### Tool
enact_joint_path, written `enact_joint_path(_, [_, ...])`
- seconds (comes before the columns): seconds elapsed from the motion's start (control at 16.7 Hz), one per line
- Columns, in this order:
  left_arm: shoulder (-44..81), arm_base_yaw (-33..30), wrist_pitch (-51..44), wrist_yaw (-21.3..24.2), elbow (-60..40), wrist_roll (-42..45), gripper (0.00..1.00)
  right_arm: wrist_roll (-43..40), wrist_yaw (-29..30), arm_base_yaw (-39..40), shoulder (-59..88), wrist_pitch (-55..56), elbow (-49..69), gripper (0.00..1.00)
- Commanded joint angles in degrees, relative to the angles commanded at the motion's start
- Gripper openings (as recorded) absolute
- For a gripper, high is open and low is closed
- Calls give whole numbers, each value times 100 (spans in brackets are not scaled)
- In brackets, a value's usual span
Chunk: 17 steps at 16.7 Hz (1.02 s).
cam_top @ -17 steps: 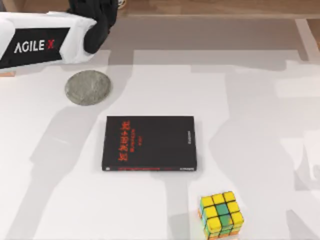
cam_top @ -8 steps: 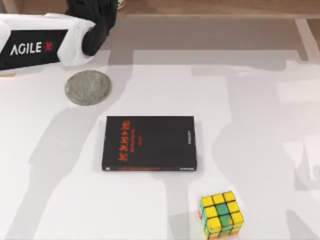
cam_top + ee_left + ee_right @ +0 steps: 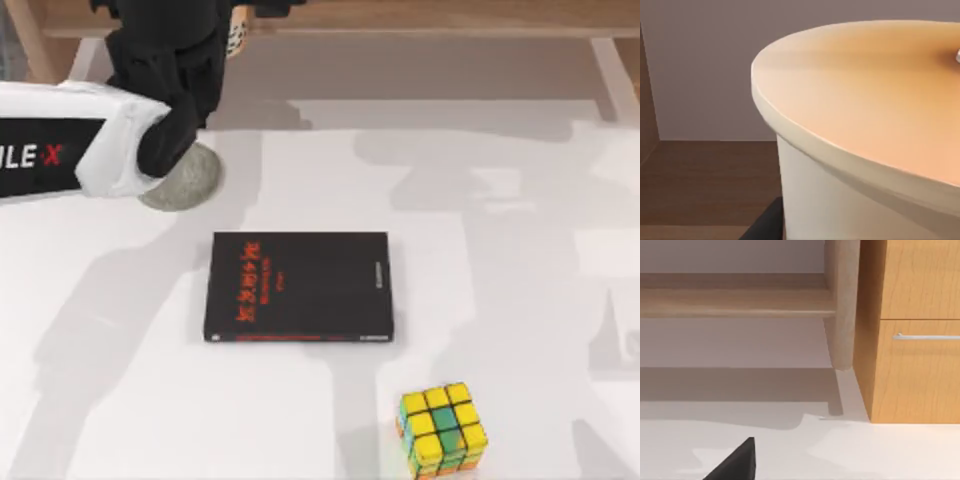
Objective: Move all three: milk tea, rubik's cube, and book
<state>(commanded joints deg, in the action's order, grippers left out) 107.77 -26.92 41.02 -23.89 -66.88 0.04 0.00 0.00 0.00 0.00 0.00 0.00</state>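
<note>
Our left gripper point(image 3: 215, 20) at the table's far left carries the milk tea point(image 3: 855, 125), clamped around it we judge. The cube point(image 3: 442, 430) sits near right, closer to our right arm; 2 items remain.

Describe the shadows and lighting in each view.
Top view: broad soft grey shadows streak the white table; the rubik's cube casts a faint one. Left wrist view: the milk tea lid is smoothly shaded. Right wrist view: a wide shadow band crosses the table.
</note>
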Motion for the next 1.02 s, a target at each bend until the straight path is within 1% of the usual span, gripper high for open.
enact_joint_path(0.3, [-38,9,40,-16,41,5,0,0,0,0,0,0,0,100])
enact_joint_path(0.42, [-141,-13,245,152,233,-155,0,0,0,0,0,0,0,100])
enact_joint_path(0.66, [-186,-41,1029,664,1053,-470,0,0,0,0,0,0,0,100])
enact_joint_path(0.78, [5,78,1362,831,1423,-466,0,0,0,0,0,0,0,100])
enact_joint_path(1.02, [493,608,1743,938,1777,-249,0,0,0,0,0,0,0,100])
